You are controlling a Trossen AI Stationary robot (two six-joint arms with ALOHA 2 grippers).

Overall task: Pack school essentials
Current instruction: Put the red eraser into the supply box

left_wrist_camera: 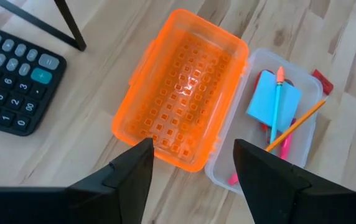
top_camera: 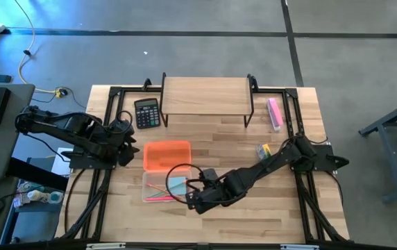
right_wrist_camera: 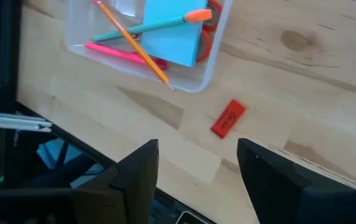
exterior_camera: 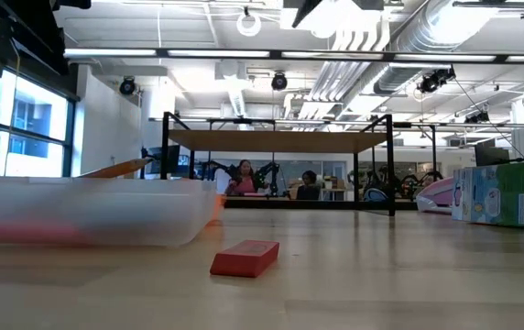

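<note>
Dark right claw [top_camera: 197,201] spread above red eraser [right_wrist_camera: 228,118], left claw [top_camera: 130,147] parted.

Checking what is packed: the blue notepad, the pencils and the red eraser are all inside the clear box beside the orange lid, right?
Not quite. The red eraser lies on the table outside the clear box, as the right wrist view shows. The blue notepad and the pencils are inside, beside the orange lid.
</note>
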